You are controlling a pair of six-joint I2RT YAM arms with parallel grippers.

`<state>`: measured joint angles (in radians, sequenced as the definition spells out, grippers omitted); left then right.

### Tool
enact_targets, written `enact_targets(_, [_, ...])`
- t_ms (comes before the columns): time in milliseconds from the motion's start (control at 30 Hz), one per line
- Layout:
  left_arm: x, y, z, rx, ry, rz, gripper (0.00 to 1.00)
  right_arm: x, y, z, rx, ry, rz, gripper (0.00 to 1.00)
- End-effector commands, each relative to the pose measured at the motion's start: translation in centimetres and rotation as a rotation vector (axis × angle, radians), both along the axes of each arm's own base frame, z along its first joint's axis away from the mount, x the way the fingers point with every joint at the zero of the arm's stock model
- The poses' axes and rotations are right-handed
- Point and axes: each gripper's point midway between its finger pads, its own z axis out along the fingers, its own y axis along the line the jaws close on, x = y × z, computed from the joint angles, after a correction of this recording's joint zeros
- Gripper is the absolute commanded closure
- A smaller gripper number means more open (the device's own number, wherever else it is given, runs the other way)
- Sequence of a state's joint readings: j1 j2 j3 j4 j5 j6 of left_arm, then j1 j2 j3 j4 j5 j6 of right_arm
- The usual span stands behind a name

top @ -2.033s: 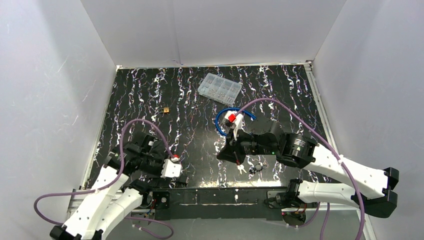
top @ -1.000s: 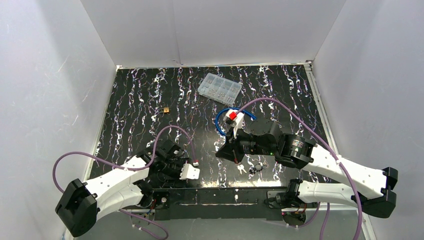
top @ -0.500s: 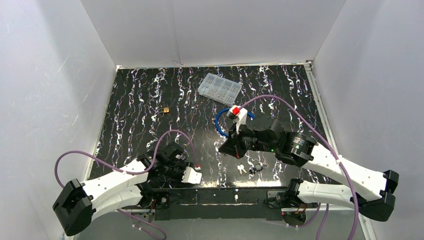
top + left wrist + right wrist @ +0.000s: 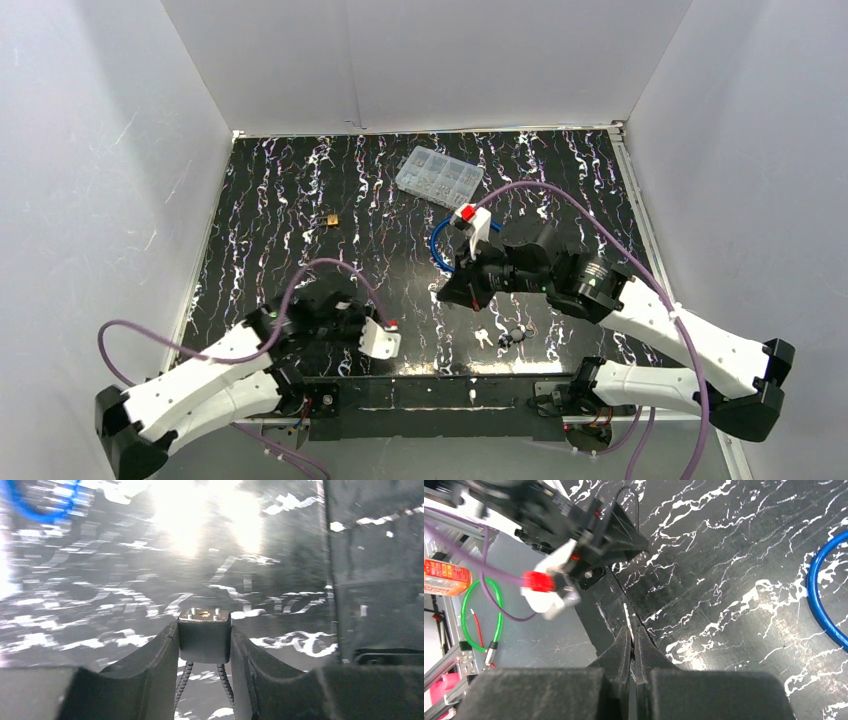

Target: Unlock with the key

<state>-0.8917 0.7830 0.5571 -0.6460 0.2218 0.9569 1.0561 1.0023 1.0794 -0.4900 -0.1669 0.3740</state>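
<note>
In the left wrist view a black padlock (image 4: 204,642) with a twisted cable shackle sits between my left gripper's (image 4: 204,630) fingers. Both fingers press its sides, and its metal keyhole face (image 4: 203,614) is visible to the camera. My right gripper (image 4: 631,632) is shut on a key, whose thin metal blade (image 4: 626,616) sticks out past the fingertips toward the left arm. In the top view the right gripper (image 4: 455,293) hangs over the table's middle, to the right of the left wrist and apart from it.
More loose keys (image 4: 483,338) and a small dark piece (image 4: 515,333) lie near the front rail. A blue cable loop (image 4: 440,250) lies behind the right gripper. A clear parts box (image 4: 439,176) and a small brass piece (image 4: 331,219) sit farther back.
The left arm moved a little toward the middle and its jaws are closed on the padlock. The right gripper, still shut on the key, lifted slightly away from the loose keys.
</note>
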Motion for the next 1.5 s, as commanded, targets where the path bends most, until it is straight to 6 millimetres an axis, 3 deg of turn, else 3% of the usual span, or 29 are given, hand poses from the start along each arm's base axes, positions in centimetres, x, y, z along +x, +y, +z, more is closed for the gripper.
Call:
enact_targets(0, [2.1, -0.6, 10.8, -0.174, -0.253, -0.01, 1.0, -0.3, 1.2, 4.1, 0.068, -0.036, 0.084, 0.99])
enact_targets(167, [2.2, -0.9, 22.3, -0.356, -0.542, -0.124, 1.0, -1.6, 2.7, 7.1, 0.077, -0.002, 0.195, 0.99])
enact_targets(267, [2.0, -0.3, 26.9, -0.377, -0.724, -0.204, 1.0, -2.7, 4.0, 8.7, 0.062, -0.024, 0.259, 0.99])
enact_targets(333, [2.0, 0.2, 28.7, -0.364, -0.817, -0.242, 1.0, -3.2, 4.7, 9.5, 0.048, -0.039, 0.281, 0.99])
enact_targets(600, [1.8, 1.4, 29.9, -0.251, -1.047, -0.374, 1.0, -3.4, 6.1, 12.0, 0.008, -0.033, 0.292, 0.99])
enact_targets(833, [2.2, 2.0, 31.6, -0.23, -1.065, -0.347, 1.0, -1.8, 7.8, 12.0, -0.043, -0.094, 0.211, 0.99])
enact_targets(1233, [3.0, 2.0, 32.0, -0.226, -1.079, -0.306, 1.0, -0.5, 10.6, 14.1, 0.063, -0.198, 0.133, 0.99])
enact_targets(1467, [3.3, 2.0, 32.4, -0.238, -1.092, -0.274, 1.0, 0.4, 11.5, 14.3, 0.094, -0.222, 0.095, 0.99])
